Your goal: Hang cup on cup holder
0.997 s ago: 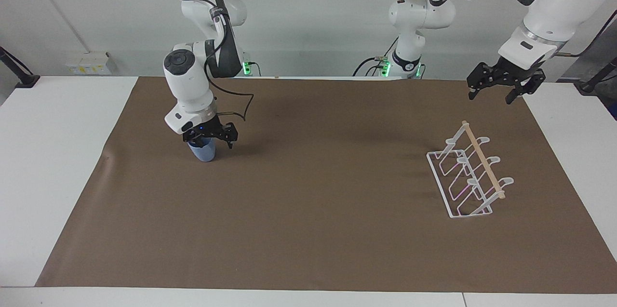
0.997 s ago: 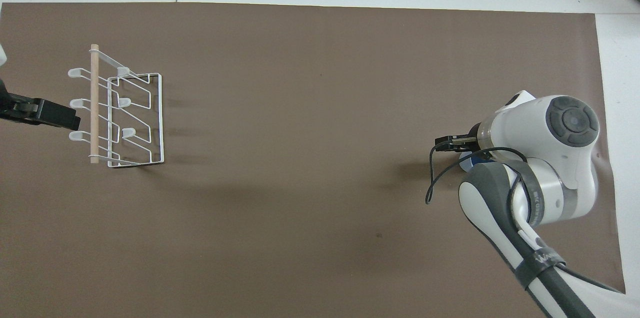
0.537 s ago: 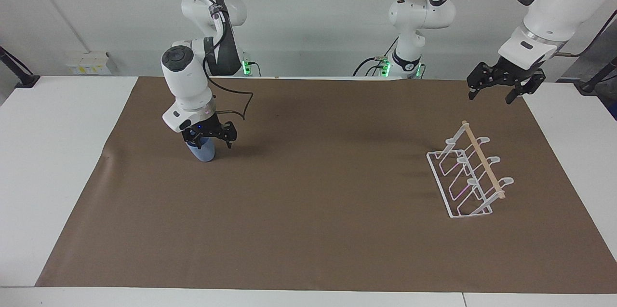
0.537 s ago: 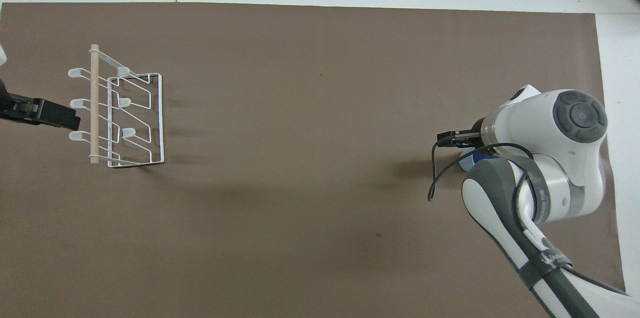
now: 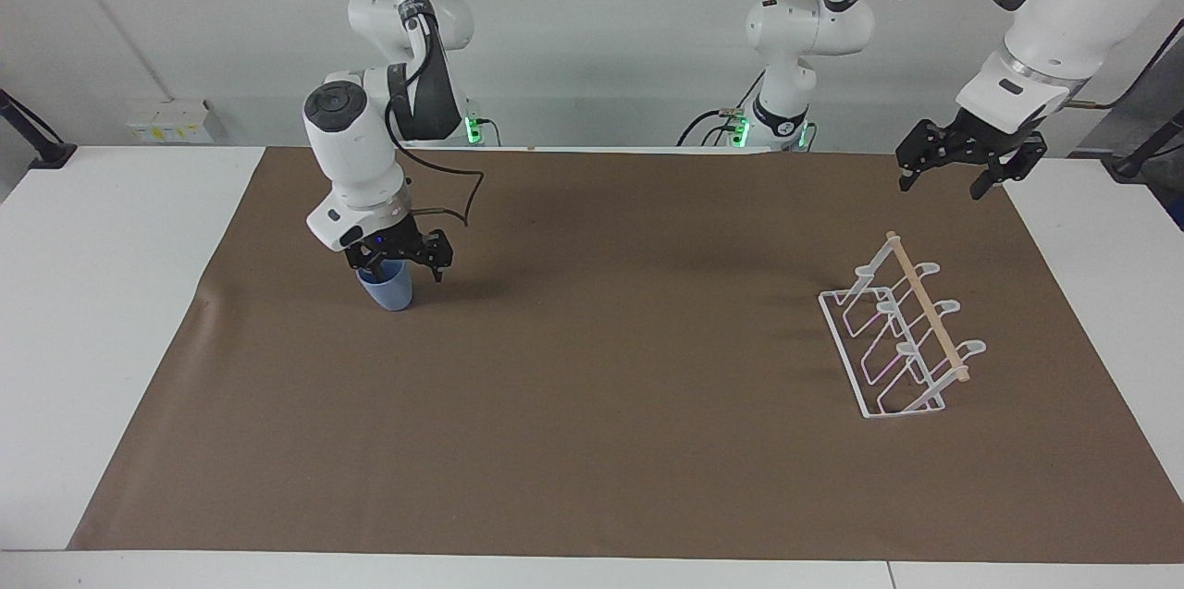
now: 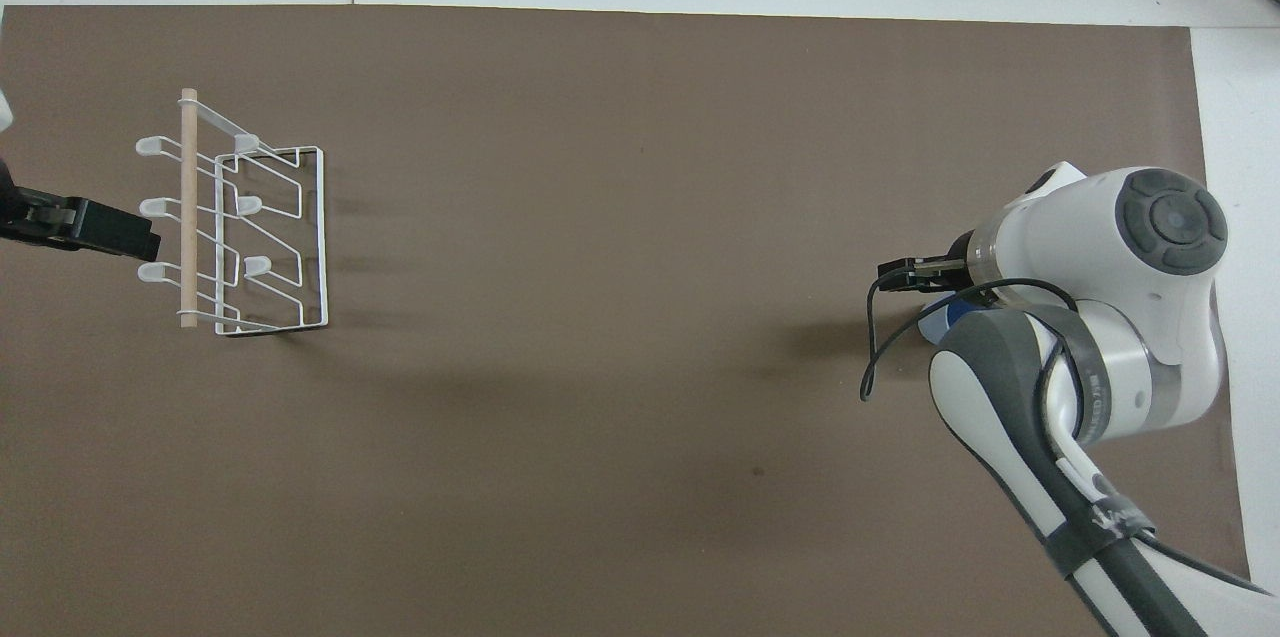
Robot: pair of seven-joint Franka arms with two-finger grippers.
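Two arms, right gripper [image 5: 399, 263] spread over upright cup [image 5: 388, 288], left gripper [image 5: 962, 165] spread, raised near cup holder [image 5: 902, 330].

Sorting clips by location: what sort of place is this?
Probably a robotics lab: two robot arms mounted at a white table, a brown mat as workspace, only a cup and rack on it.
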